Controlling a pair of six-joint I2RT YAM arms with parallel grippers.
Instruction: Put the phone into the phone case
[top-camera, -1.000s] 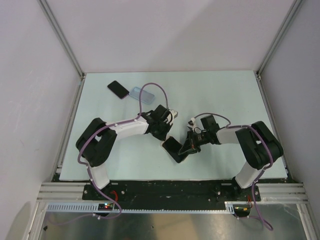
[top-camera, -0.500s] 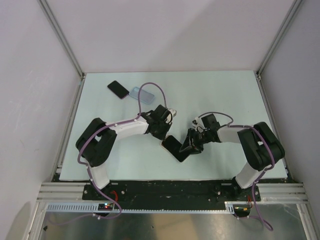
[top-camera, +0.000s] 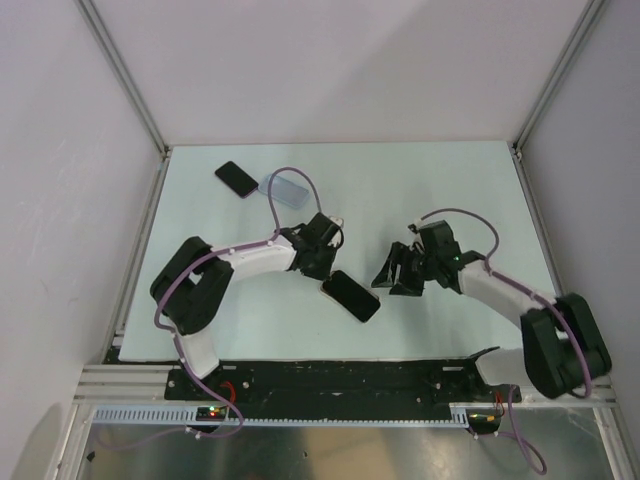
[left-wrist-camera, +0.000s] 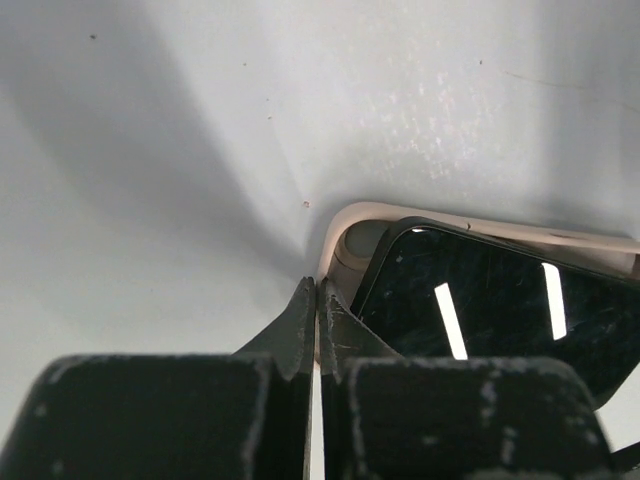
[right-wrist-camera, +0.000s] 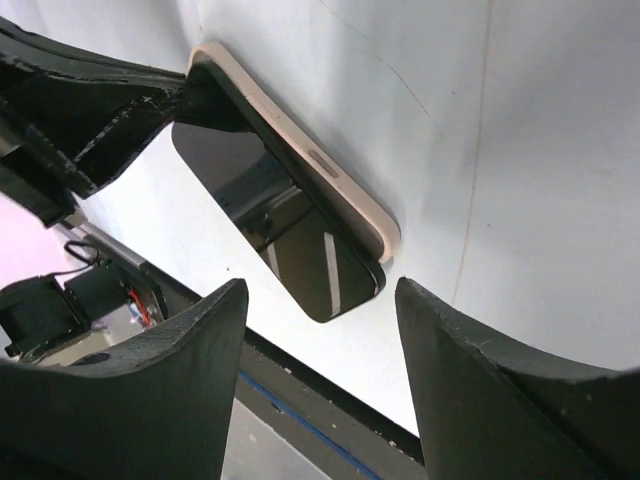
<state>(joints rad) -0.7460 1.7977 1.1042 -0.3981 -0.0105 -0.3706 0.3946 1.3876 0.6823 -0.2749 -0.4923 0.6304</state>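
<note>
Pale table (top-camera: 440, 190) holds the light blue phone case (top-camera: 283, 190) far back at eleven o'clock, beside a black slab (top-camera: 236, 179). The phone (top-camera: 351, 296) (black, tan rim) lies near the middle. The left gripper (left-wrist-camera: 316, 295) is pinched tight on the rim at its corner, and the right gripper (right-wrist-camera: 320, 288) at three o'clock gapes wide, empty.

Dark-screened phone (right-wrist-camera: 270, 215) with a cream edge, on the white counter (right-wrist-camera: 520, 150) beyond the spread fingers of the right tool (right-wrist-camera: 320, 300); left tool (right-wrist-camera: 90, 120) meets its far corner.
</note>
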